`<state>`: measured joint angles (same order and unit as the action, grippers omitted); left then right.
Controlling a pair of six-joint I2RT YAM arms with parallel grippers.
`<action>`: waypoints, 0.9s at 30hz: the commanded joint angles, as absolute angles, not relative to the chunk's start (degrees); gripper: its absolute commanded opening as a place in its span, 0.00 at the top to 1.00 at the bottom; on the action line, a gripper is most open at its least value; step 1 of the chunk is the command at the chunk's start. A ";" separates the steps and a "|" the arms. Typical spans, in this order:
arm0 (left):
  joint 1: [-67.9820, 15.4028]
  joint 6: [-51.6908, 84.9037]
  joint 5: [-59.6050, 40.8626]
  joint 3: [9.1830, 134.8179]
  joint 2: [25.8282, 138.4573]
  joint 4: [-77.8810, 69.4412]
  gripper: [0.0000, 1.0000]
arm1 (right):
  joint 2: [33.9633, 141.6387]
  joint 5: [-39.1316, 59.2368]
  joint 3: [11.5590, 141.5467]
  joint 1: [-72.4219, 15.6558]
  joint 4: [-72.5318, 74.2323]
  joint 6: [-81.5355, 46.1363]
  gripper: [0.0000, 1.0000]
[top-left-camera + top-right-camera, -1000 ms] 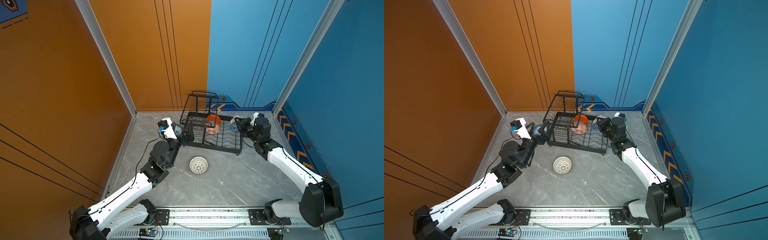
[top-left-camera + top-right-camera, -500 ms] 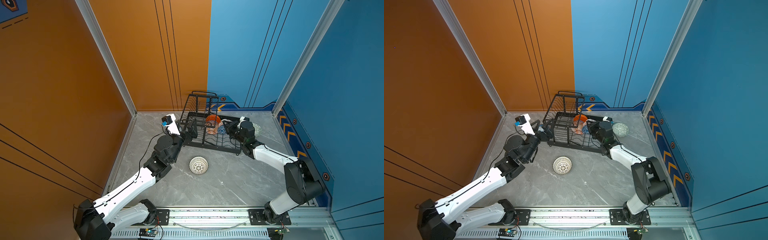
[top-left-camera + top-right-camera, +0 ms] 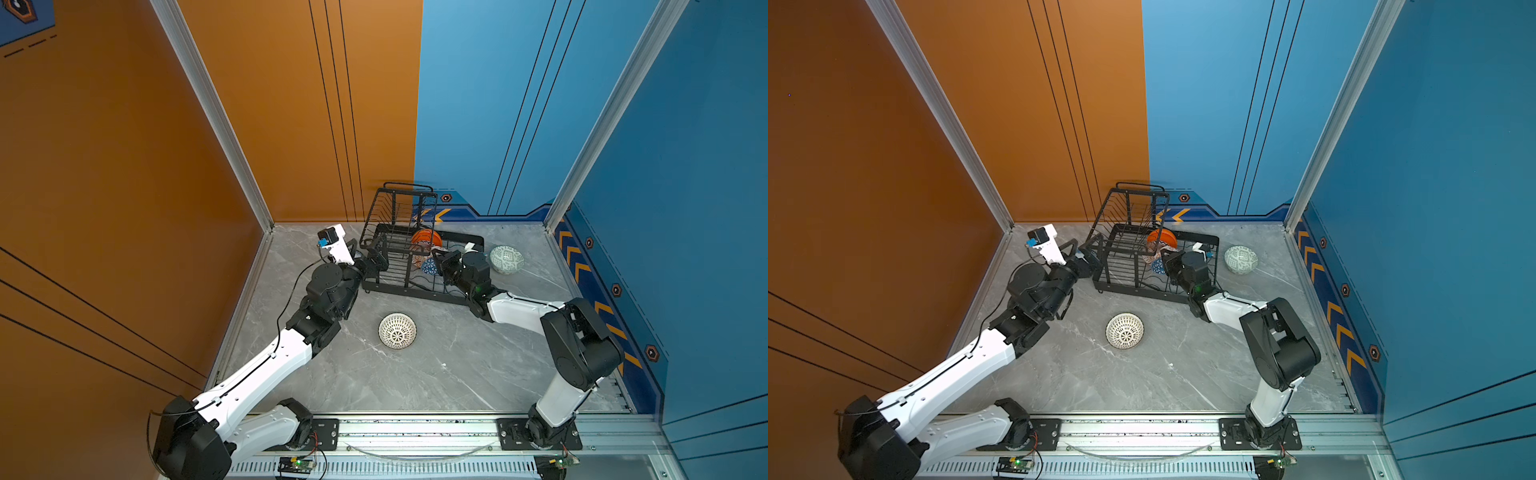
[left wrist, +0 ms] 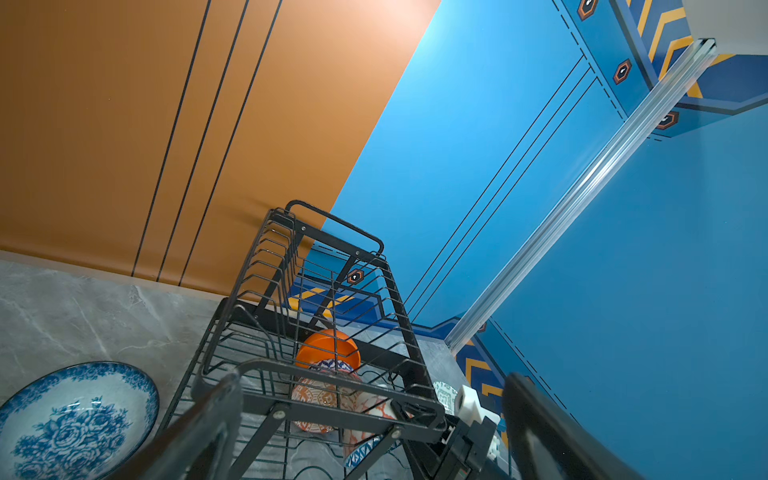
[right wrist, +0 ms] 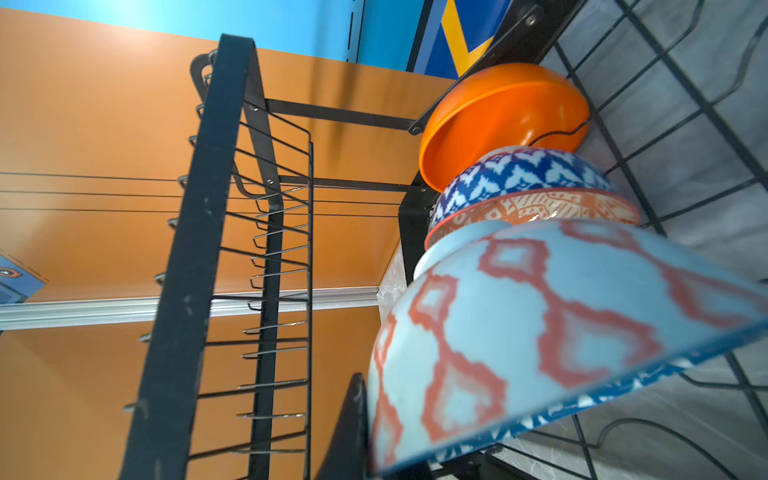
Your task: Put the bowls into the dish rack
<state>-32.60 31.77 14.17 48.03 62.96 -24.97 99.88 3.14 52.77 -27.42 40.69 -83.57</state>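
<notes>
Marble tabletop (image 3: 457,374); right claw (image 3: 436,258) grips bowl (image 5: 540,332) inside rack (image 3: 409,293).

A grey marbled tabletop (image 3: 415,374) lay inside a booth: orange panels (image 3: 291,104) with thin black lines on the left and part of the back, blue panels (image 3: 498,104) on the rest. 2 aluminium posts (image 3: 208,112) rose from the far corners. Yellow chevrons (image 3: 579,270) and hexagon badges (image 3: 616,289) ran along the blue base, and a silver rail (image 3: 415,428) edged the front.

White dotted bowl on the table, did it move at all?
No. The white dotted bowl stays put on the grey table, the same gap in front of the dish rack.
</notes>
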 commanded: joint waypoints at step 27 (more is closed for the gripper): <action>-27.42 40.52 4.86 46.97 58.33 -19.06 0.02 | 107.18 -5.19 55.97 -34.18 51.76 -82.84 1.00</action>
<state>-28.01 39.53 6.85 46.92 59.81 -20.78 108.66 -3.53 53.87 -33.89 49.21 -85.10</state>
